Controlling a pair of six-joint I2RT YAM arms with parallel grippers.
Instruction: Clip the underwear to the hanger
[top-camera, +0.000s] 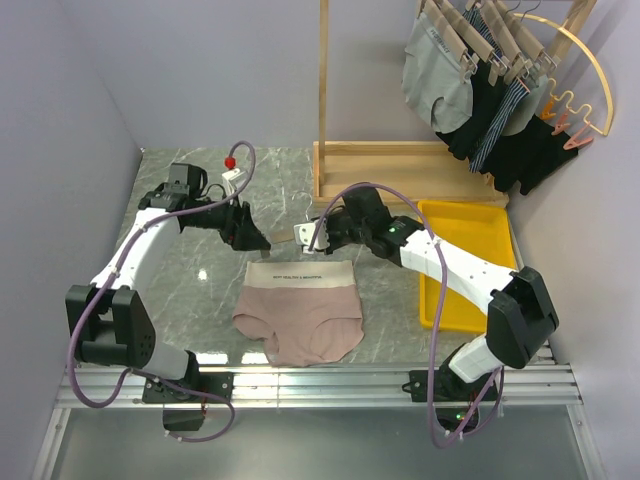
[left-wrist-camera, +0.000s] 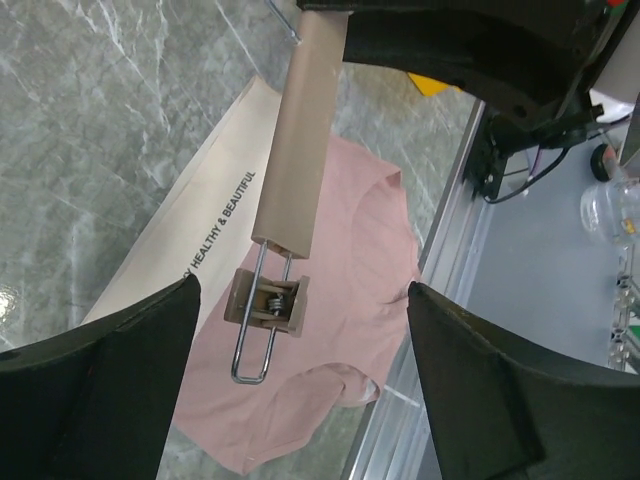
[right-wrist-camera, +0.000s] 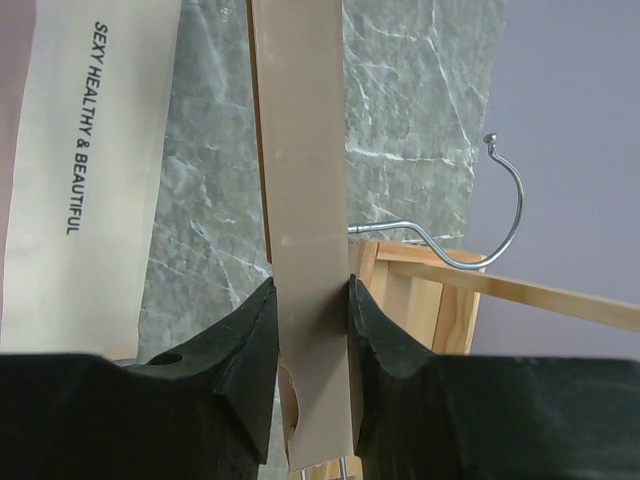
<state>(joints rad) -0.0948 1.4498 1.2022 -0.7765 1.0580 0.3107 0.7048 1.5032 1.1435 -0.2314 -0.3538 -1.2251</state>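
Wooden hanger (right-wrist-camera: 300, 150) clamped in one gripper, pink underwear (top-camera: 300, 312) lying flat below

Right gripper (right-wrist-camera: 310, 310) is closed tight on the hanger's bar, with the metal hook (right-wrist-camera: 500, 215) jutting sideways. Left gripper (left-wrist-camera: 302, 290) stands wide and holds nothing, the end clip (left-wrist-camera: 268, 305) framed between its fingers. Beneath, the underwear lies spread on the marble table (top-camera: 190, 270), its cream waistband (top-camera: 300, 272) nearest the hanger. It looks light, limp and apt to bunch, so the thicker waistband corner seems the best place to pinch. The stiff sprung clip will likely need a firm squeeze.
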